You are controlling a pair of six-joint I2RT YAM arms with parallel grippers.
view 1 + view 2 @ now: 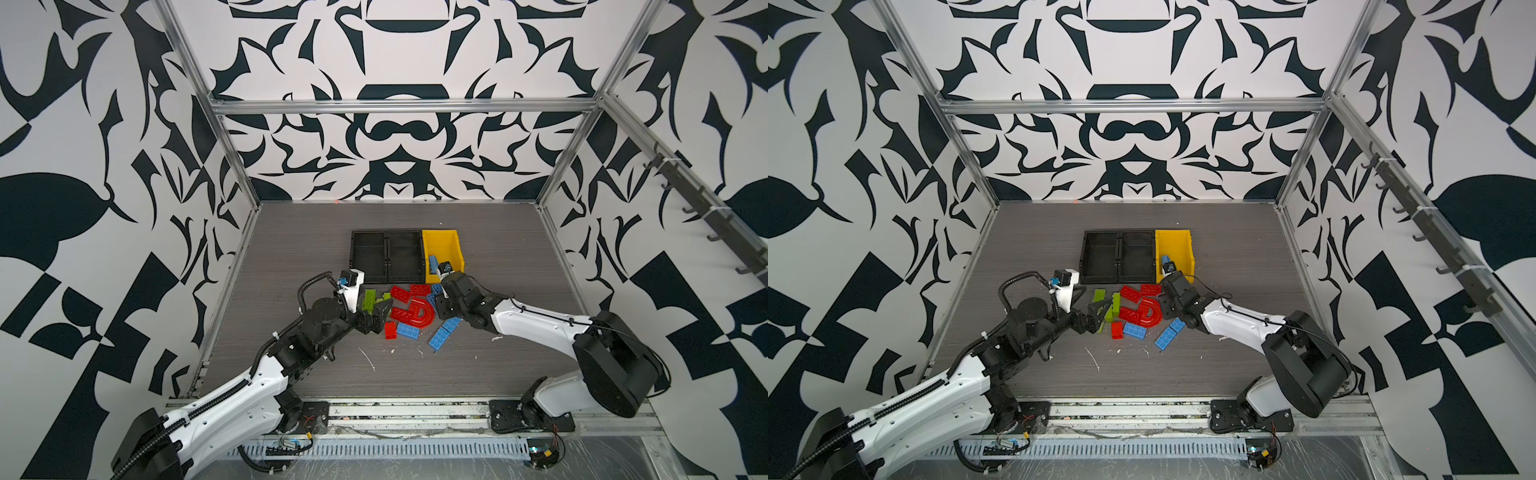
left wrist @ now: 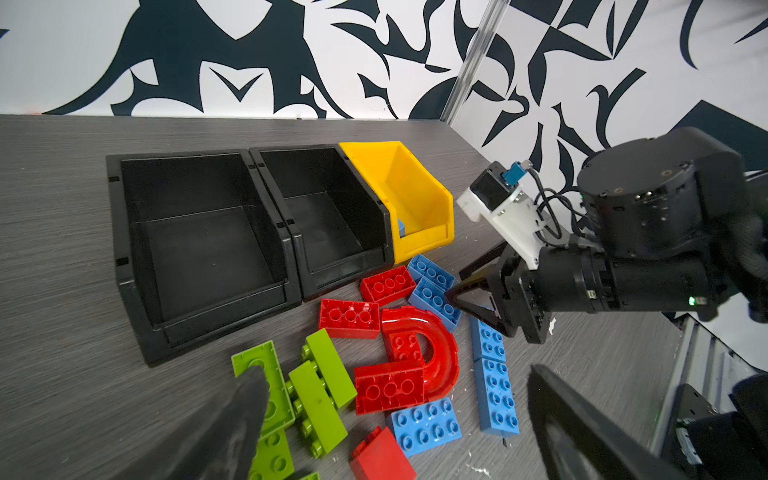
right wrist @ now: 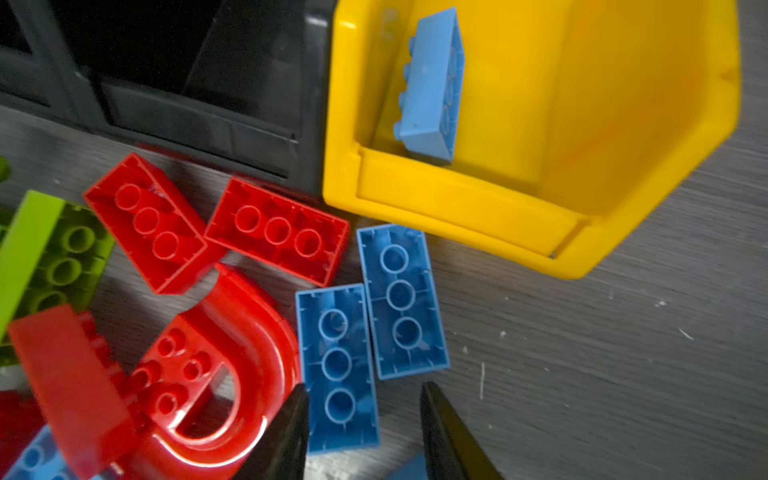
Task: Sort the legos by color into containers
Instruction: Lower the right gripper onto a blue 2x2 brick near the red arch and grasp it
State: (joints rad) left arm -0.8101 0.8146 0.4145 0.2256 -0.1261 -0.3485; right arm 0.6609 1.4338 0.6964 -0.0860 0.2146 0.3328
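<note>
Legos (image 1: pixel 401 318), large studded plastic bricks in lime green, red and light blue plus one red U-shaped arch (image 2: pixel 436 353), lay heaped mid-bench just on the near side of two joined low black plastic bins (image 2: pixel 199 257) and a taller yellow plastic bin (image 3: pixel 457 199), which held one light-blue brick (image 3: pixel 434 87). Step judged in hand: blue sorting; right gripper (image 3: pixel 362 385), fingers partly spread astride an upturned blue brick (image 3: pixel 336 353), needed lowering and closing clear of the arch, while left gripper (image 2: pixel 394 369) hung empty, fingers spread wide. Right arm hid some blue bricks in both top views; a red brick showed blurred in the right wrist view.
</note>
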